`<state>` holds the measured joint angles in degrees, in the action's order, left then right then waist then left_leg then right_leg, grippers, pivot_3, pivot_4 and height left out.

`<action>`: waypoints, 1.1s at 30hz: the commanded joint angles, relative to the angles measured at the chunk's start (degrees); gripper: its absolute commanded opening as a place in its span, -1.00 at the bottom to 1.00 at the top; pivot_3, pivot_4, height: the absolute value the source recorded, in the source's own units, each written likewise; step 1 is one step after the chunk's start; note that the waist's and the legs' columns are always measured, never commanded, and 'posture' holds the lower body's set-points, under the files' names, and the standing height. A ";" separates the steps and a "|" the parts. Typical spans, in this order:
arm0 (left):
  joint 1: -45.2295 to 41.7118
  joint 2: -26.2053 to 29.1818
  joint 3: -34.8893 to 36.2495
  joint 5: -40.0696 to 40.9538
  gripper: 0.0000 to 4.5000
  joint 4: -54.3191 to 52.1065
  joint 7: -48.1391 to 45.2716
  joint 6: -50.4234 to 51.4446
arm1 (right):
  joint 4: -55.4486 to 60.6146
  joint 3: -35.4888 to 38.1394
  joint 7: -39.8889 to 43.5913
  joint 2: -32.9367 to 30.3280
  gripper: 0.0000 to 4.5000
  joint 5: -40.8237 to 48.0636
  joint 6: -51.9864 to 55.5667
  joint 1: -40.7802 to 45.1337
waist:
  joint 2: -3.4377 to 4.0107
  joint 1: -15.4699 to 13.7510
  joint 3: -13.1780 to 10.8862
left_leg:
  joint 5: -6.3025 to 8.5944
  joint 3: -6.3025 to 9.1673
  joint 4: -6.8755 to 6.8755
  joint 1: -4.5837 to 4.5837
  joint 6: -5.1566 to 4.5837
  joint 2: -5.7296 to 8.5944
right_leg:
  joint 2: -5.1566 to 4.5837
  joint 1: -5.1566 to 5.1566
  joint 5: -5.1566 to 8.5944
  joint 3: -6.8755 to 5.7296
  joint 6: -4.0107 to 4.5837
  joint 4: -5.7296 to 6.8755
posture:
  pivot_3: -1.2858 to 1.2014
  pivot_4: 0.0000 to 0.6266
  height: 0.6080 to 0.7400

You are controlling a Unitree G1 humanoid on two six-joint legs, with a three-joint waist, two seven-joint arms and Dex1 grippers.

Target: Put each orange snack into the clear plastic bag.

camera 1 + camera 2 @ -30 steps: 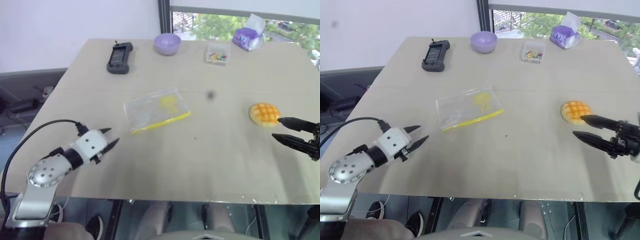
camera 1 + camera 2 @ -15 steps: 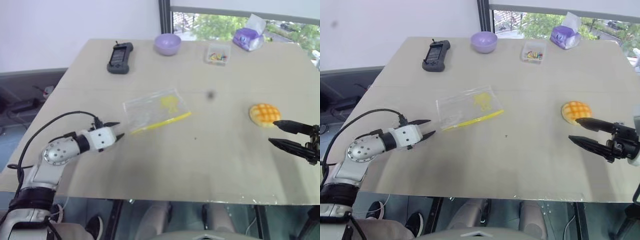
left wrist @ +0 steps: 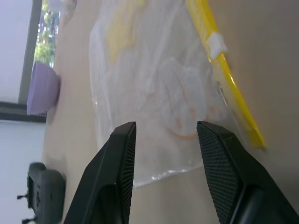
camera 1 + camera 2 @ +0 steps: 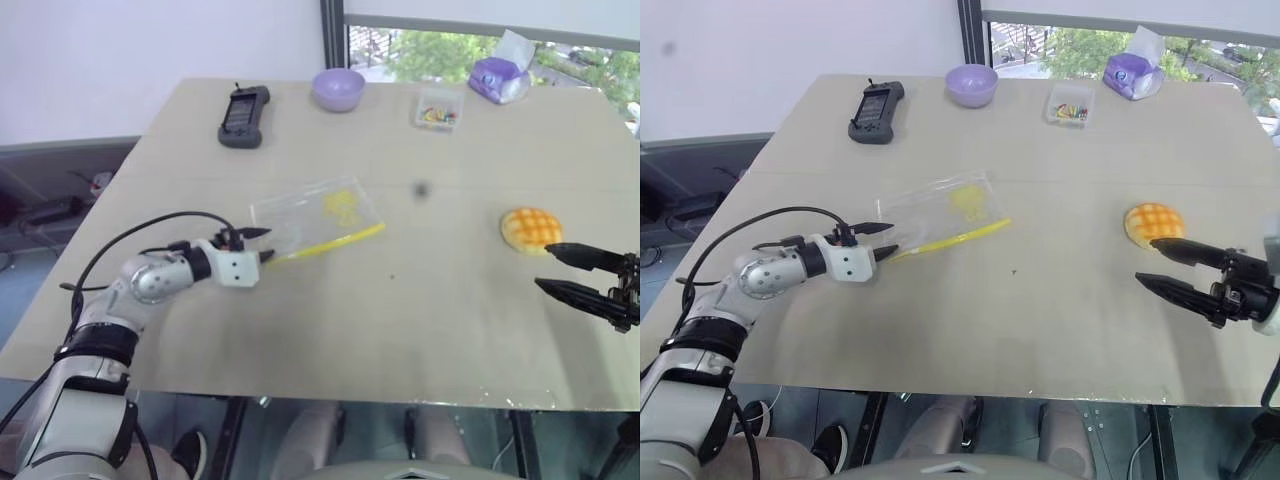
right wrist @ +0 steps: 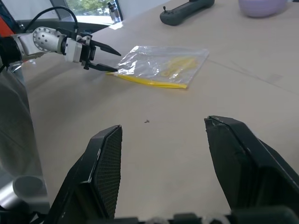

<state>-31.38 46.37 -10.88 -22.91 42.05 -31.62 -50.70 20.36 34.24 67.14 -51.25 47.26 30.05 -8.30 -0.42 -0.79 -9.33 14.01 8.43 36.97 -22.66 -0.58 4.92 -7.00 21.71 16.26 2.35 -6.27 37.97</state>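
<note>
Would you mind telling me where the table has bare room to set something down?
The widest bare patch lies between the clear plastic bag and the orange snack, running to the near edge of the table. It is crowded along the far edge: handheld controller, purple bowl, small clear box and tissue pack.

- No readable text, label, brand or number anywhere.
- Yellow print on bag (image 4: 318, 216): too faint to read as words.
</note>
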 commanded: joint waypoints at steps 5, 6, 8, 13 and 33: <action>0.29 -0.10 -0.05 2.74 -0.02 2.02 -0.50 2.35 | 1.94 2.45 -0.66 -0.08 0.35 0.37 -1.22 -0.37 | 0.03 0.18 0.03 | 0.00 0.00 0.05 0.01 0.00 0.00 | 0.02 -0.01 0.00 0.00 -0.02 0.04 | 0.03 -0.52 1.00; 1.04 0.72 0.40 3.37 -0.02 1.31 -0.96 3.40 | 1.99 2.63 -0.70 -0.06 0.35 0.29 -1.27 -0.57 | 0.03 0.26 0.03 | 0.00 0.01 0.05 0.01 0.00 0.00 | 0.03 0.00 0.00 0.00 -0.02 0.04 | 0.03 -0.52 1.00; 2.94 2.60 0.97 4.11 -0.02 -0.05 -1.82 5.32 | 2.15 2.86 -0.92 0.14 0.35 0.12 -1.50 -0.89 | 0.03 0.57 0.03 | 0.00 0.02 0.05 0.01 0.00 -0.02 | 0.04 0.00 0.00 0.00 -0.01 0.04 | 0.03 -0.52 1.00; 8.06 9.40 2.20 2.58 -0.02 -3.67 -1.39 6.97 | 2.79 2.49 -1.94 0.99 0.35 -0.10 -2.06 -1.40 | 0.07 2.71 0.05 | 0.00 -0.06 -0.03 0.15 0.00 -0.12 | 0.13 0.00 0.00 0.14 -0.01 0.07 | 0.03 -0.52 1.00; -7.97 5.28 -14.09 -31.33 -0.02 7.89 33.73 4.37 | 1.74 1.89 -3.03 -0.07 0.35 0.01 -1.79 0.89 | 0.21 0.75 0.14 | 0.00 -0.12 -0.01 0.15 -0.01 0.05 | 0.12 -0.02 0.01 0.02 -0.05 0.10 | 0.03 -0.52 1.00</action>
<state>-38.87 53.78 -21.67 -51.83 48.11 0.26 -46.11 21.36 34.75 64.33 -50.42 46.73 28.64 -7.97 -0.21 -0.05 -9.19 14.01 8.32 37.03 -22.52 -0.58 4.96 -6.87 21.63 16.27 2.30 -6.33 38.08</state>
